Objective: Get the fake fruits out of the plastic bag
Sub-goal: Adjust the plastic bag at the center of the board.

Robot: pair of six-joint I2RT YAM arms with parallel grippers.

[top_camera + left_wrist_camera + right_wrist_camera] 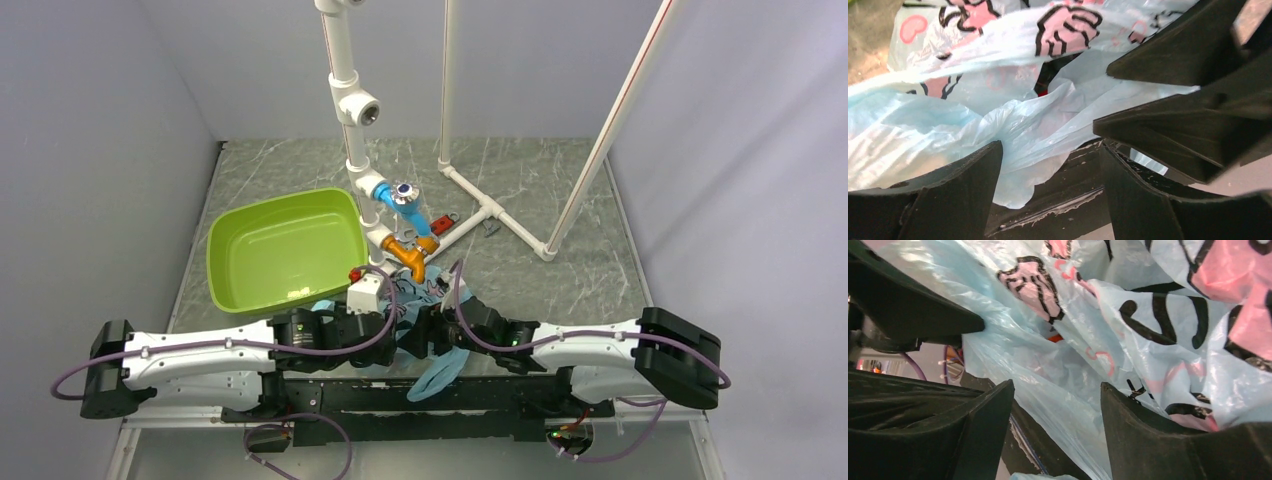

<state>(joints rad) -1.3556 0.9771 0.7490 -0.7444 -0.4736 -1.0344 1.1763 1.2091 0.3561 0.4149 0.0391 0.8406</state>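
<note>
- The thin, translucent light-blue plastic bag with pink-and-black prints [440,375] is lying crumpled at the near edge of the table, between the two pincers. Its long axis is running from far to near, and its narrow tail is pointing out between the two arms and hanging over the table edge.
- The left gripper [1050,150] is standing wide open. The bag film is lying loose in the gap and touching one finger, but nothing is being pinched.
- The right gripper [1057,385] is also standing open, with the bag film passing between its fingers and resting against one of them.
- The fake fruits are hiding inside the film; I cannot tell where.
- Counting from the left: one rigid lime-green plastic tub [285,250], right beside the bag, one bag and two grippers.
</note>
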